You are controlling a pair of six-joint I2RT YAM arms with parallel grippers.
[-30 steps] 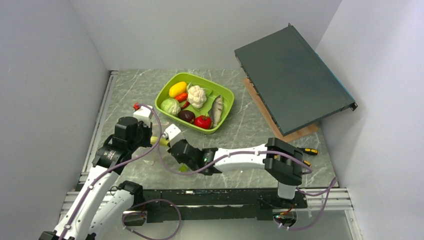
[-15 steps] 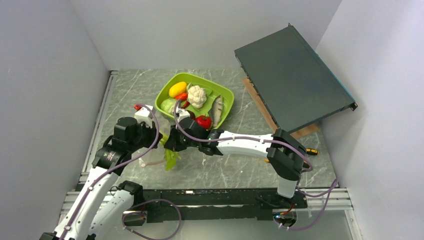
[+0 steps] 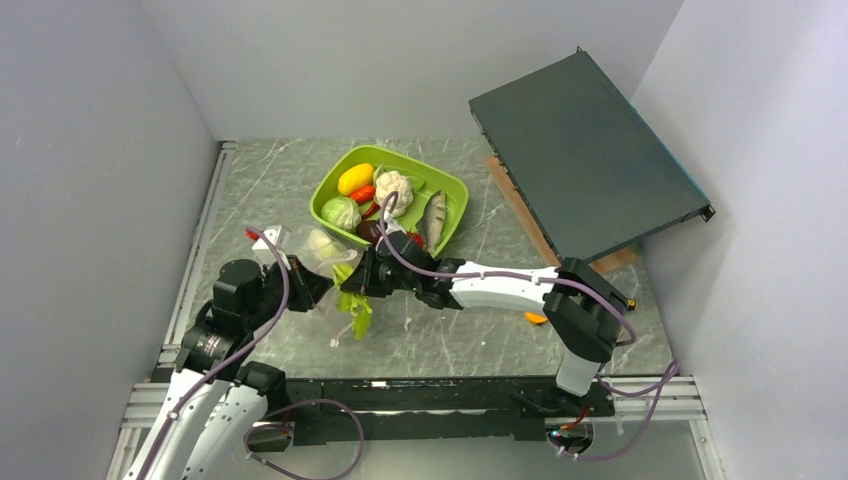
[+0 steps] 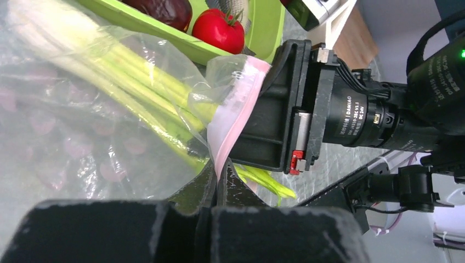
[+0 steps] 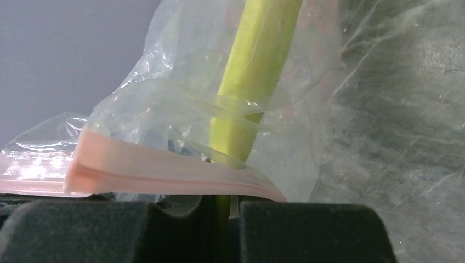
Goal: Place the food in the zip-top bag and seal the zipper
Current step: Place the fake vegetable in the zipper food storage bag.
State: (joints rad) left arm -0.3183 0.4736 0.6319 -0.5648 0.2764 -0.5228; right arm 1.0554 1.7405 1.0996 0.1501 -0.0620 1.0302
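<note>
A pale green stalk [image 5: 257, 66] stands upright through the mouth of a clear, crinkled bag [image 5: 164, 109]. Its lower end is pinched between the two dark pads of the gripper [image 5: 222, 219], which stand almost together. The bag's pink zipper strip [image 5: 164, 170] lies across just above the pads, with the veined table [image 5: 400, 137] at right and a grey wall [image 5: 66, 55] at upper left.

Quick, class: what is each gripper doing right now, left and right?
Left gripper: closed, pinching the zip-top bag at its pink zipper edge.
Right gripper: closed on the pale green stalk, which reaches into the bag.

Left arm [image 3: 215, 330], right arm [image 3: 500, 290] tip-to-tip; jaws clamped.
</note>
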